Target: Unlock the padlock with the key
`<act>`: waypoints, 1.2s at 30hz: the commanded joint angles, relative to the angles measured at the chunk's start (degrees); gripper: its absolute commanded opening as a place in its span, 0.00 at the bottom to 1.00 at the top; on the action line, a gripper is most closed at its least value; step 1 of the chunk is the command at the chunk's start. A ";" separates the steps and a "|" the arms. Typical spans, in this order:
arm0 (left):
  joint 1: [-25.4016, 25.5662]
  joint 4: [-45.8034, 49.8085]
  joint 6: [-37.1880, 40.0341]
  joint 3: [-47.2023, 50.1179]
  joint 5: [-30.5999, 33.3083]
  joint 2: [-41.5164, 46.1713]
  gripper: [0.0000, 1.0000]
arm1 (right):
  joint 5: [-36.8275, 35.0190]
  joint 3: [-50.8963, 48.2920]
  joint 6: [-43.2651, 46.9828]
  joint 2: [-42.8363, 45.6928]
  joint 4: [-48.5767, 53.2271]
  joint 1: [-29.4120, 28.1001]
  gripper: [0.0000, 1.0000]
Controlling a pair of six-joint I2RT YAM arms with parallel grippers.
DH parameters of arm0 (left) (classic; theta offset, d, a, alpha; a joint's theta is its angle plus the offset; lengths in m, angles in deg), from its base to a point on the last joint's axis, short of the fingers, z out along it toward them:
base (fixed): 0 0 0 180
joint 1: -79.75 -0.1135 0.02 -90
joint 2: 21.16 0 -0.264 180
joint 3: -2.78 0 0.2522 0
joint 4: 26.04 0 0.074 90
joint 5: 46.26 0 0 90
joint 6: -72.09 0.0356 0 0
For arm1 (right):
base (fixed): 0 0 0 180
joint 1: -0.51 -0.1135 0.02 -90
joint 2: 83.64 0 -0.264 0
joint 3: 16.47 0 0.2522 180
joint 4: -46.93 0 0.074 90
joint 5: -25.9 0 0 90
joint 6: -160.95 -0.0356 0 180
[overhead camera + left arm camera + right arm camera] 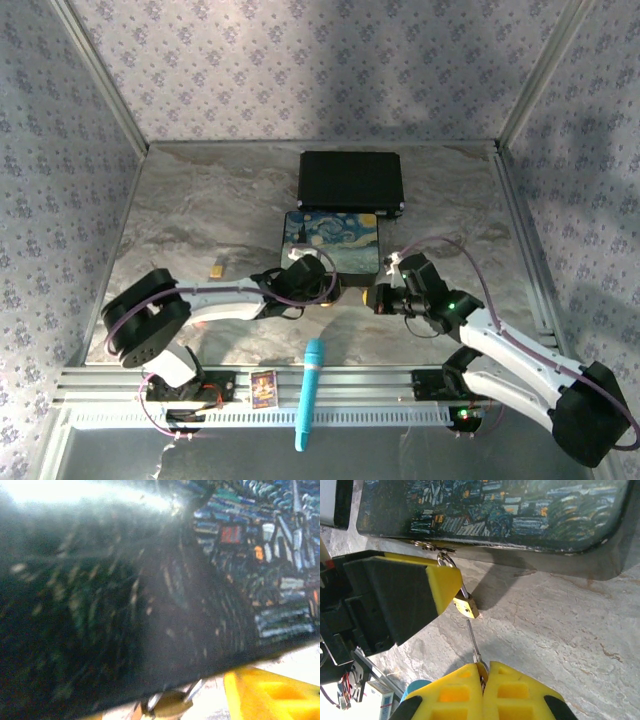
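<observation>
**A:** Where is the padlock (466,606) hanging right now?

**B:** Off the hasp (432,546) on the box's (495,510) front edge. Its shackle is looping through the hasp and its brass body is tilting out from the box over the tabletop (560,630).

**A:** And the key (474,642)?

**B:** The right tool (485,667) is pinching it, yellow fingers pressed tight together on the head. The thin shaft is pointing back toward the box, and its tip is meeting the padlock's bottom end. I can't tell whether it is actually sitting in the keyhole.

**A:** What is the left tool (328,290) doing?

**B:** It is crowding the same front edge of the box. Its jaws are standing partly apart, gripping nothing that I can see. One yellow finger (442,582) is lying just beside the shackle, right under the hasp. Whether it is touching, I can't say.

**A:** From its own wrist camera?

**B:** The box's painted side is looming very close, with the padlock peeking out below its edge. That finger is standing off to one side, clear of the brass.

**A:** And from above?

**B:** Both tools are meeting nose to nose in front of the box.
</observation>
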 commanded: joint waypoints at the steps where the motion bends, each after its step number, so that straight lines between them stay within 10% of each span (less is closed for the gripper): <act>1: 0.71 -2.29 -1.18 -1.07 0.54 -2.21 0.59 | -0.82 -1.20 -0.35 -0.22 -0.87 0.51 0.00; 36: 5.02 -6.35 -9.92 -0.47 6.79 -4.54 0.09 | 7.86 -6.59 -7.67 -6.90 -16.42 1.78 0.00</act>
